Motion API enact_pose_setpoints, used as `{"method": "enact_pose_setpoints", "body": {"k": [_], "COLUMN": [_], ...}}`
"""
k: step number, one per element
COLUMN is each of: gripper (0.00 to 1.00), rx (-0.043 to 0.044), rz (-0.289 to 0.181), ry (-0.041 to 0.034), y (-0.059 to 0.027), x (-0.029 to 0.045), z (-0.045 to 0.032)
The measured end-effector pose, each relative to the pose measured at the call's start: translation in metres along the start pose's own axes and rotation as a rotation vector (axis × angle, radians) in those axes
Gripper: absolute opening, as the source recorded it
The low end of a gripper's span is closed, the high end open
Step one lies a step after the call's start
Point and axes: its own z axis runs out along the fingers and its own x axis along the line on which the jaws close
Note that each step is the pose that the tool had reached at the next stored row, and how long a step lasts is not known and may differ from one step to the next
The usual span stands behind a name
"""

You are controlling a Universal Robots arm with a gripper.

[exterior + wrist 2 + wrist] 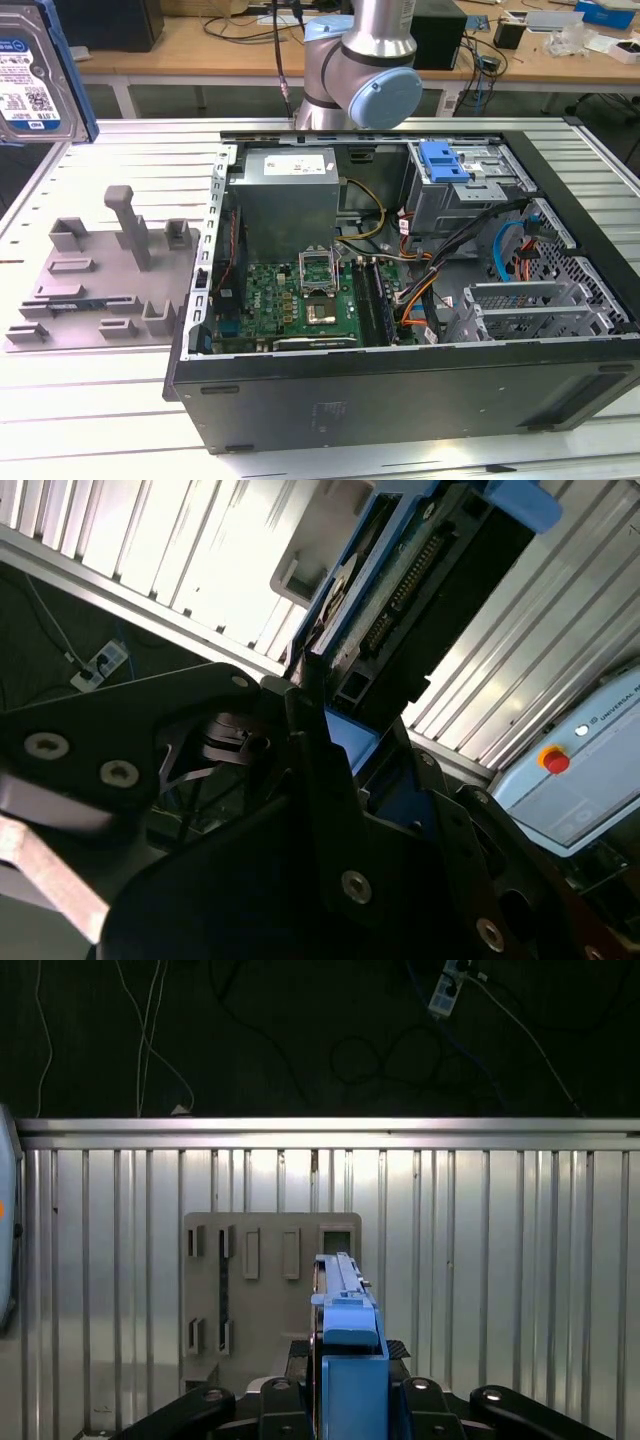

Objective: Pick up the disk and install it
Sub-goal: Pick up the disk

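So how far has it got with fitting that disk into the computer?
Picking up looks done: the end effector is shut on the disk, held in the air, clear of the grey holder plate. Installing is left: the disk is outside the open computer case, well to the exterior view's left of its drive cage.

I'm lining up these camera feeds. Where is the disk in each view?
Exterior view: disk at the exterior view's top left, label showing.
Second wrist view: disk with its connector edge showing, against the ribbed table.
First wrist view: edge-on, before the grey fixture plate.
Shared landmark: the ribbed table.
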Motion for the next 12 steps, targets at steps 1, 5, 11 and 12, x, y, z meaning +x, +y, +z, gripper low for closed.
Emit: {"method": "enact_pose_setpoints", "body": {"k": [1,5,11,12], "gripper": [0.37,0.37,0.37,0.37], "rx": [-0.0001,-0.0001,0.0001,0.0001], "rz": [0.000,0.000,0.000,0.000], "ry": [0.0000,0.0001,0.0000,0.0000], "y": [0.0000,0.0000,0.0001,0.0001], "x": [0.0000,0.0000,0.0000,0.0000], "z": [-0.0002,-0.0006,-0.0006,-0.0007]}}
